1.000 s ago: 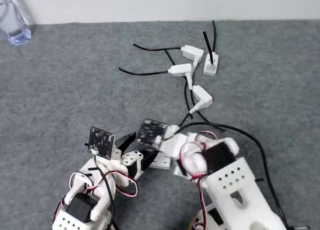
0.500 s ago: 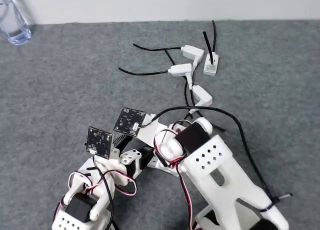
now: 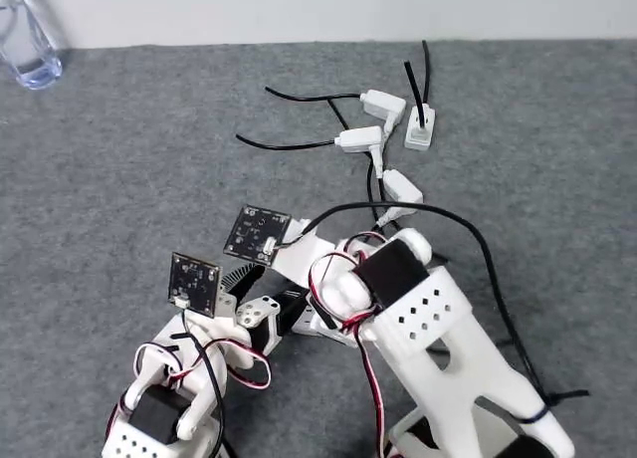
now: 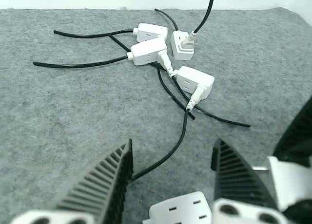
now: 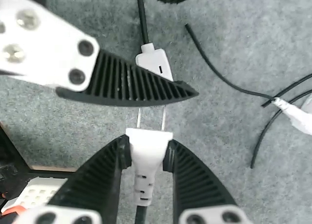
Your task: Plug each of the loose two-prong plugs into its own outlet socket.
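Felt, grey and nubbly, covers the tabletop (image 3: 119, 179). Close to its near edge, about midway along, the right gripper (image 5: 146, 142) pinches a plug (image 5: 145, 160). The plug is a smooth white plastic block, and its two thin metal prongs stick out bare past the fingertips. The fingers (image 5: 92, 185) are black and ribbed on their inner faces, tapering to blunt tips. The plug's cord is cut off at the picture's edge.

The left gripper (image 4: 173, 143) is spread wide over bare felt, and one of its ribbed fingers crosses just ahead of the prongs. Between the bases of its fingers lies a socket (image 4: 181, 212), glossy white with narrow slots and only partly in frame. From above, both grippers are partly hidden under the arms' camera boards.

Toward the far edge, right of the middle, sits a cluster (image 3: 388, 129) of four more white blocks. They lie close together, and thin black cords (image 3: 289, 144) trail away from them across the felt. Which of these are plugs and which are sockets is hard to tell. A clear glass (image 3: 25, 45) stands at the far left corner.
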`<state>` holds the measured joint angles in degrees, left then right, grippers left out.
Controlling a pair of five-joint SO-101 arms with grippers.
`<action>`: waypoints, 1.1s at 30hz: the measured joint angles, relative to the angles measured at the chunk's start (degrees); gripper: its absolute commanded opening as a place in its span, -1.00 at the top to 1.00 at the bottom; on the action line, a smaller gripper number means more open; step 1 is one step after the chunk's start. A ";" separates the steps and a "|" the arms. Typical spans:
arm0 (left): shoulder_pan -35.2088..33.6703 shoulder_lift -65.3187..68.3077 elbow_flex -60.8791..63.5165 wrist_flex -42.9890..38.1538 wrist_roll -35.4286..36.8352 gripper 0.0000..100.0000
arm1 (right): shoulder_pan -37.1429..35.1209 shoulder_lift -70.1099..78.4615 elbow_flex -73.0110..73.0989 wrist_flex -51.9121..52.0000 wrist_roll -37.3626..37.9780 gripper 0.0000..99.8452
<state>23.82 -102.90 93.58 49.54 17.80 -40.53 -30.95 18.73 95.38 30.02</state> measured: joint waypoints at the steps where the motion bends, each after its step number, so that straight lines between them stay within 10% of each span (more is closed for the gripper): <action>1: 0.00 0.00 0.00 0.00 0.00 0.49 | 0.00 0.00 -0.70 0.26 0.09 0.98; 26: 0.26 0.70 0.26 0.00 -0.44 0.49 | 3.52 -0.09 -3.78 0.88 0.97 0.98; 33: -11.60 0.70 1.05 0.00 -0.53 0.49 | 7.38 0.62 -3.87 0.79 5.19 0.98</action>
<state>12.22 -102.20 94.64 49.54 17.27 -33.14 -30.33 14.86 96.18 35.21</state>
